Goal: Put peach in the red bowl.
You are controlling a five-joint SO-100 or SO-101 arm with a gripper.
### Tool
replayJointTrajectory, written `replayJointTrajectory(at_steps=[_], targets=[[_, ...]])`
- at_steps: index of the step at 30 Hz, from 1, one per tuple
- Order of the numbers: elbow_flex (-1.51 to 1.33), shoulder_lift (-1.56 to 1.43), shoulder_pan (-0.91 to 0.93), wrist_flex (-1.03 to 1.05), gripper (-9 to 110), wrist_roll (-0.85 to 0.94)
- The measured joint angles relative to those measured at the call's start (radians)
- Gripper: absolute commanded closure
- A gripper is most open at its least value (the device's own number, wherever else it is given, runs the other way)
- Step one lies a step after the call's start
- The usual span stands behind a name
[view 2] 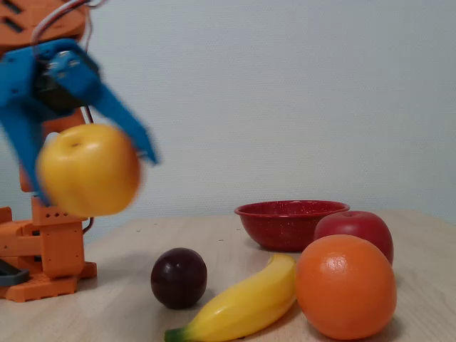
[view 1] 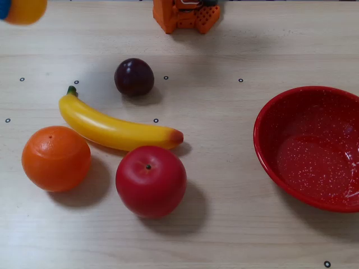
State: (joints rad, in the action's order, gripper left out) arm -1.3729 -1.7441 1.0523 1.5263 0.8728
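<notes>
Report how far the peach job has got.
Done: the peach is picked up, clamped in the tool well above the table. In hand: carrying it. Left: bring it over the red bowl, which is empty, and release it there.

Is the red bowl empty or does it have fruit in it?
Empty. The red bowl shows only its speckled inside; the peach is held up in the tool.

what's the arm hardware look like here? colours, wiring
Blue printed gripper with long tapered fingers and a dark servo set in its body. Orange printed arm links above and an orange base with small holes. Red, white and black servo cable at the top.
</notes>
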Motion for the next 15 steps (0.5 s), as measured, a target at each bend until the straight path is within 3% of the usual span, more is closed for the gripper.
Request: replayJointTrajectory(at_steps=[15], targets=[[0.127,0.0,-0.741,-0.137,102,-0.502]])
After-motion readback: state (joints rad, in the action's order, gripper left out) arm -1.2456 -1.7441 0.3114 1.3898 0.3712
